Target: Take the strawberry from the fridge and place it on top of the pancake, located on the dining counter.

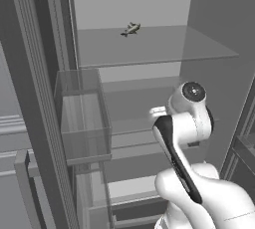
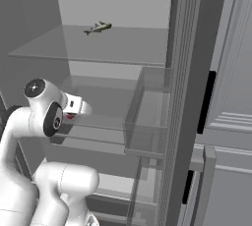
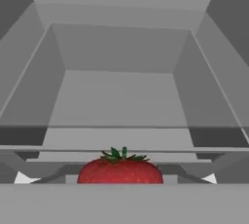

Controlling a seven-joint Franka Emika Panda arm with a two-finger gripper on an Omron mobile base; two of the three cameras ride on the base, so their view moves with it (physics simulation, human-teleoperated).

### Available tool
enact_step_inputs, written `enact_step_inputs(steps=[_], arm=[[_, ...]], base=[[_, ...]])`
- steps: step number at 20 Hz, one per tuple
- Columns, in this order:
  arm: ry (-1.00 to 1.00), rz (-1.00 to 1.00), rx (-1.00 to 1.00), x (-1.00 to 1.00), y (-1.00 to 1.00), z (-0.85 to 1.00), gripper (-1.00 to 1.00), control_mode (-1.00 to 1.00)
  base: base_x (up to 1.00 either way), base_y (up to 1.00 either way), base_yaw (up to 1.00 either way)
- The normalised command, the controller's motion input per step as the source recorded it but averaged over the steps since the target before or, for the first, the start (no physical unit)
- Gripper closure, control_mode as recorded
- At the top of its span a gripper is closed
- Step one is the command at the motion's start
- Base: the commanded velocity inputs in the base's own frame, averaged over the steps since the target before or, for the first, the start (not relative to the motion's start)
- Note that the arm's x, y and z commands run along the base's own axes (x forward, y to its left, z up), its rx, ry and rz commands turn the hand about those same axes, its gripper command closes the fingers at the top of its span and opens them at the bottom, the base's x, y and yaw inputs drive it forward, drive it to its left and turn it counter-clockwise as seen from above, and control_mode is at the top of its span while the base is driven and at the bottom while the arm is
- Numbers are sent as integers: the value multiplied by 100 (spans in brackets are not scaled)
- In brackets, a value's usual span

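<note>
Strawberry (image 3: 120,170) sits low at the hand camera's edge, inside the fridge (image 1: 149,58) above a glass shelf (image 1: 154,46). Tool (image 2: 71,114) looks clenched on it. Withdraw straight, level, clearing the door bin (image 2: 147,122).

The light is even and flat, with no glare. The fridge (image 1: 209,73) interior looks dim grey with soft shadows. All views are sharp; the strawberry (image 3: 120,170) appears bright red.
</note>
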Motion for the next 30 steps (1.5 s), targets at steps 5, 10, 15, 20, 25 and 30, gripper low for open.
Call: enact_step_inputs(steps=[5, 10, 15, 20, 25, 30], arm=[[14, 0, 2, -70, 10, 85, 100, -100], [33, 0, 1, -25, 1, 39, 100, -100], [0, 1, 0, -65, -10, 0, 100, -100], [-19, 1, 0, -81, -10, 0, 100, -100], [-3, 0, 2, -18, -14, 0, 100, -100], [0, 0, 2, 0, -7, 0, 100, -100]], base=[[0, 0, 0], [0, 0, 0], [0, 0, 0], [0, 0, 0], [0, 0, 0], [0, 0, 0]])
